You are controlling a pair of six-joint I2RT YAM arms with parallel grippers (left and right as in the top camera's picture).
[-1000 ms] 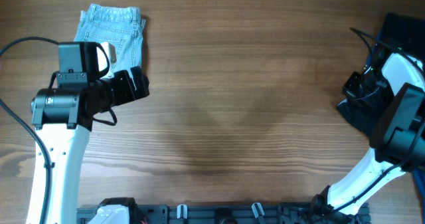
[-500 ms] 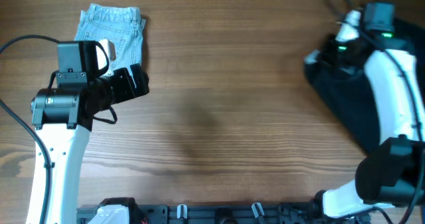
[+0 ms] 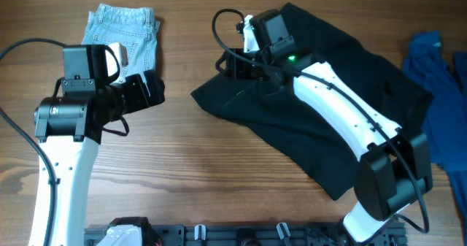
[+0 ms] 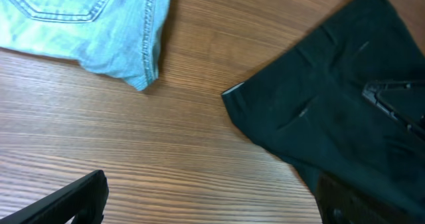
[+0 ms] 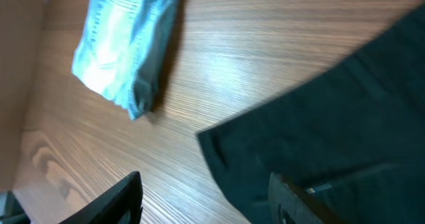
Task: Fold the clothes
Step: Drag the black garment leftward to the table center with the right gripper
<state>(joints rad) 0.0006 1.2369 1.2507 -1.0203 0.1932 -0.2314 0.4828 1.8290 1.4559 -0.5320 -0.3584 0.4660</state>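
Note:
A black garment lies spread and rumpled over the middle and right of the table, its corner pointing left. My right gripper hovers over that left part. In the right wrist view the right gripper is open, with the black cloth lying loose under its right finger. Folded light-blue jeans rest at the far left. My left gripper stands open just below the jeans, and in its own view the left gripper holds nothing over bare wood.
A blue garment lies bunched at the right edge, partly under the black one. The right arm stretches across the black cloth. Bare wood shows between the jeans and the black corner.
My right arm swept from the far right to the middle, dragging the black garment out over the table, and its jaws have opened off the cloth. The left arm has not moved.

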